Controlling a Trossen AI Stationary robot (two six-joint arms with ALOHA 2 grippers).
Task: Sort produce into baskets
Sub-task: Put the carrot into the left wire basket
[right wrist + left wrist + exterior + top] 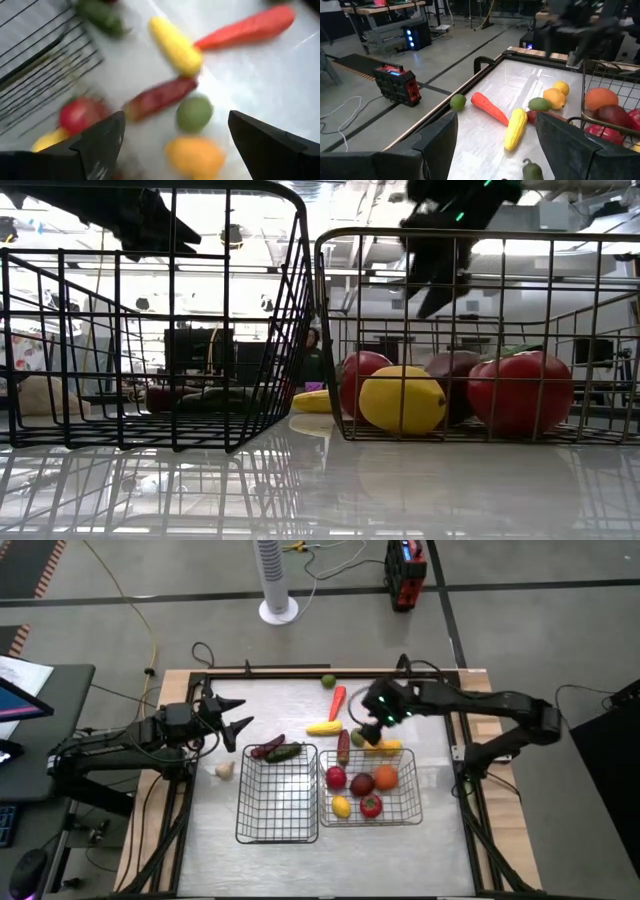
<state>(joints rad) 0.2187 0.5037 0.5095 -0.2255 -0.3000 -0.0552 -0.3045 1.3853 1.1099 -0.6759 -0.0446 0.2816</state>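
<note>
Produce: round pieces fill the right basket (412,802); yellow corn (323,727), carrot (337,702) lie behind. Right gripper (370,720) wide above green fruit (194,113); left gripper (236,720) wide.

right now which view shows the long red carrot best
The left wrist view: the red carrot lies whole and sharp on the table beside the yellow corn. The high view shows it small, near the right gripper. The right wrist view blurs it. The low view doesn't show it.
</note>
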